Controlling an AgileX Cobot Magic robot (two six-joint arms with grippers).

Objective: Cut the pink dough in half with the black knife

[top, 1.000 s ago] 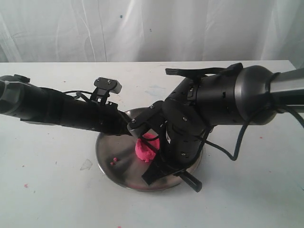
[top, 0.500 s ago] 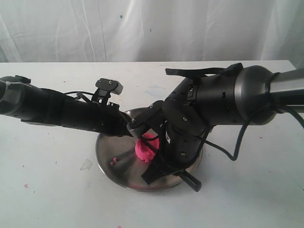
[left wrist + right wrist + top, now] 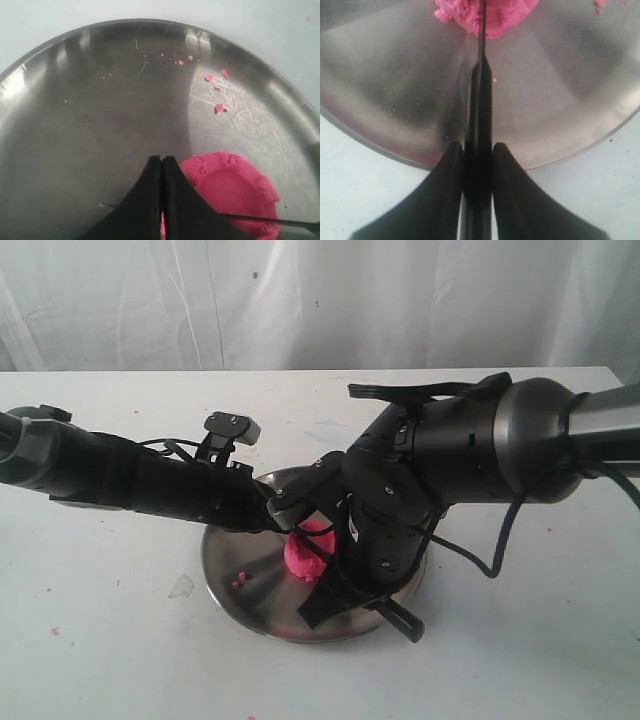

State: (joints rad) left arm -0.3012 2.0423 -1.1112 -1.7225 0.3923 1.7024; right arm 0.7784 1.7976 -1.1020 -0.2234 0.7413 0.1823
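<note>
The pink dough lies as one rounded lump on the steel plate. My right gripper is shut on the handle of the black knife. Its thin blade runs edge-on into the dough's middle, and in the left wrist view the blade shows as a dark line across the lump. My left gripper is shut with nothing between its fingers, its tips just beside the dough over the plate.
Small pink crumbs lie scattered on the plate. The plate stands on a white table with a white curtain behind. Both black arms crowd over the plate's middle.
The left arm has shifted slightly right and toward the front. The right arm, knife and dough look unchanged.
</note>
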